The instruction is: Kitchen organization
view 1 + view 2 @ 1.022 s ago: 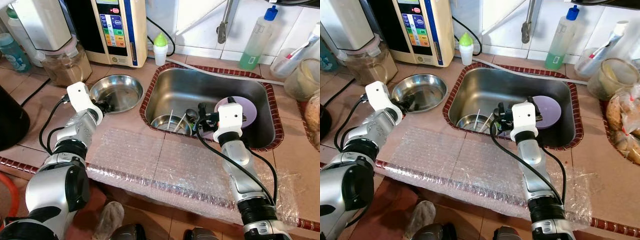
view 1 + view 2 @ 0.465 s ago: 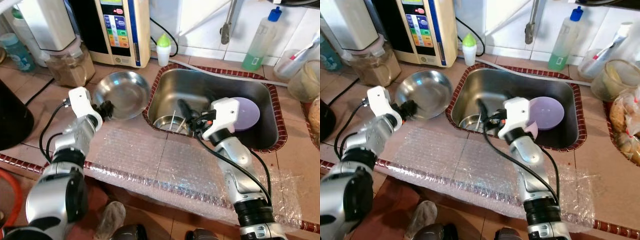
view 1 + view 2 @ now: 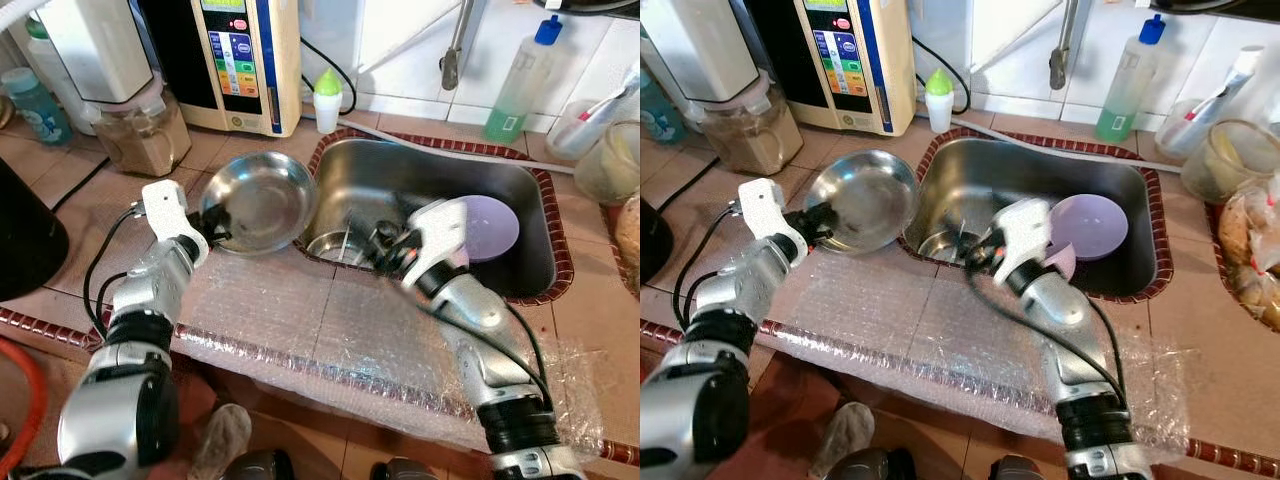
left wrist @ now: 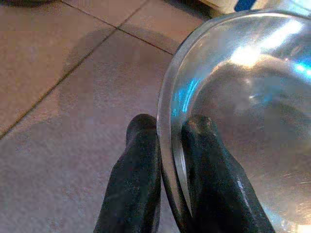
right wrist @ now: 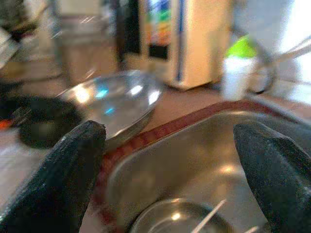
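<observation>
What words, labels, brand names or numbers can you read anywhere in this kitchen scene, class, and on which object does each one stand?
No text can be read.
Water purifier: coloured button panel carries lettering, too small and blurred to read.
Green bottle by the tap: no readable label.
Teal bottle at the far left: label print too blurred.
Steel bowl in the left gripper: no markings.

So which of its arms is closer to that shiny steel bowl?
Left. The left gripper is pinching the steel bowl by its rim, while the right gripper hangs open over the sink, apart from the bowl.
</observation>
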{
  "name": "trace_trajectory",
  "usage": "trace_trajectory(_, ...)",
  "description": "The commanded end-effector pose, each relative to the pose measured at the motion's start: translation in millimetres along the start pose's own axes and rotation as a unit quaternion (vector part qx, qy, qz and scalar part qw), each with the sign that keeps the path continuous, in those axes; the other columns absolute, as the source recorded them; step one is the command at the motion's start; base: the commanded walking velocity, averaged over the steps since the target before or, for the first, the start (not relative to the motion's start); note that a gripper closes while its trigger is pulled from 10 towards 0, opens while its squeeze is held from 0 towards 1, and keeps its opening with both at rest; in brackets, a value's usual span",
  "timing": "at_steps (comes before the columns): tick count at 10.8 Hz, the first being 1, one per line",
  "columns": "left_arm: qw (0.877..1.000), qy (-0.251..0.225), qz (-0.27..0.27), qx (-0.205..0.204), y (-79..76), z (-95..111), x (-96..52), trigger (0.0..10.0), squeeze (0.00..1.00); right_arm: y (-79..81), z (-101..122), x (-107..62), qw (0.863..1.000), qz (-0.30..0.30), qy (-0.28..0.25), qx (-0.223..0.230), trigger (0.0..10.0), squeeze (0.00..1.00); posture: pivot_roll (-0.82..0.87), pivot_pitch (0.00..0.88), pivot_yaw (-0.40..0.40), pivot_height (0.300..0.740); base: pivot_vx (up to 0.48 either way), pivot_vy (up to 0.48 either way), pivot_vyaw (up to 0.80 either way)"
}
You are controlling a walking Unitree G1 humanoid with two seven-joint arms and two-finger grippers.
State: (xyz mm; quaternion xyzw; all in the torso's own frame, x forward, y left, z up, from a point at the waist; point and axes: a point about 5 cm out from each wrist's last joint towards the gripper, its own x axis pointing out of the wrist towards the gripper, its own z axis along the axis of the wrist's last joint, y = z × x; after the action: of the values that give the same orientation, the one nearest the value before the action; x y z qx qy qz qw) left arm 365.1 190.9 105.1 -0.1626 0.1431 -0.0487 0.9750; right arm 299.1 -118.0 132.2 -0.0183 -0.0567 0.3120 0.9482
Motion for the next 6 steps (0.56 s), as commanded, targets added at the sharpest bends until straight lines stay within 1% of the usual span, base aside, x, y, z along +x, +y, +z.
trace_trajectory(1,0.998,0.062,0.012,0.014,4.3,-31.6,-4.7,0.0,0.00,7.0,-4.0,-1.4,0.999,0.041,0.024,-0.014,10.0,0.00,-0.17,0.026,0.060,0.740,0.000,0.000,0.00)
trace_trajectory(2,0.998,0.060,0.011,0.014,3.2,-31.8,-4.6,0.0,0.00,7.2,-6.4,-2.4,0.998,0.049,0.033,-0.017,10.0,0.00,-0.17,0.025,0.059,0.740,0.000,0.000,0.00)
trace_trajectory(3,0.998,0.045,0.003,0.033,0.2,-28.3,-5.0,0.0,0.00,6.3,-11.1,-5.7,0.996,0.064,0.056,-0.032,10.0,0.00,-0.17,0.023,0.056,0.740,0.000,0.000,0.00)
trace_trajectory(4,0.999,0.034,-0.004,0.039,-2.7,-24.7,-4.8,0.0,0.00,4.7,-11.4,-6.9,0.996,0.066,0.060,-0.028,10.0,0.00,-0.16,0.022,0.053,0.740,0.000,0.000,0.00)
trace_trajectory(5,0.998,0.009,-0.008,0.068,-5.7,-18.4,-4.6,0.0,0.00,4.0,-11.7,-7.1,0.995,0.069,0.062,-0.031,10.0,0.00,-0.16,0.021,0.049,0.740,0.000,0.000,0.00)
trace_trajectory(6,0.997,-0.014,-0.005,0.082,-8.7,-12.8,-4.7,0.0,0.00,2.9,-10.4,-5.7,0.995,0.068,0.060,-0.033,10.0,0.00,-0.16,0.021,0.047,0.740,0.000,0.000,0.00)
